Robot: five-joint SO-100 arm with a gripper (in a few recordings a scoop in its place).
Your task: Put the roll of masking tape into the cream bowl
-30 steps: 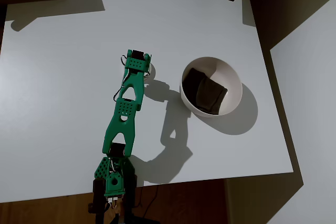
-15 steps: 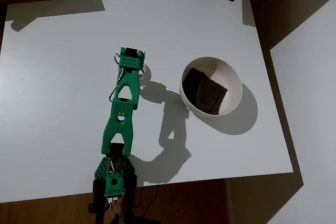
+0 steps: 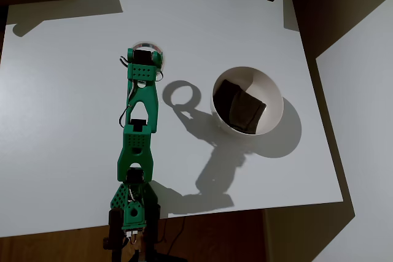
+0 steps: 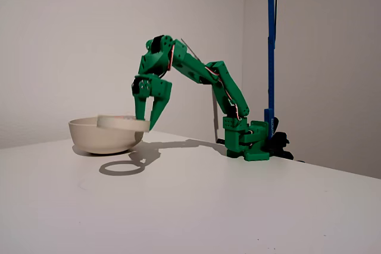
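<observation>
Hanging level above the white table (image 4: pixel 196 206), the roll of masking tape (image 4: pixel 124 123) is a thin, flat whitish ring with faint reddish print, lifted clear of the surface, its ring-shaped shadow lying on the tabletop below. The green gripper (image 4: pixel 149 122) points straight down with its fingers pinching the ring's right edge in the fixed view. Behind it the green arm arches up and back to its base. From overhead, the cream bowl (image 3: pixel 270 84) sits to the right, well apart.

roll of masking tape (image 3: pixel 147 47) mostly under arm (image 3: pixel 140 121)
</observation>
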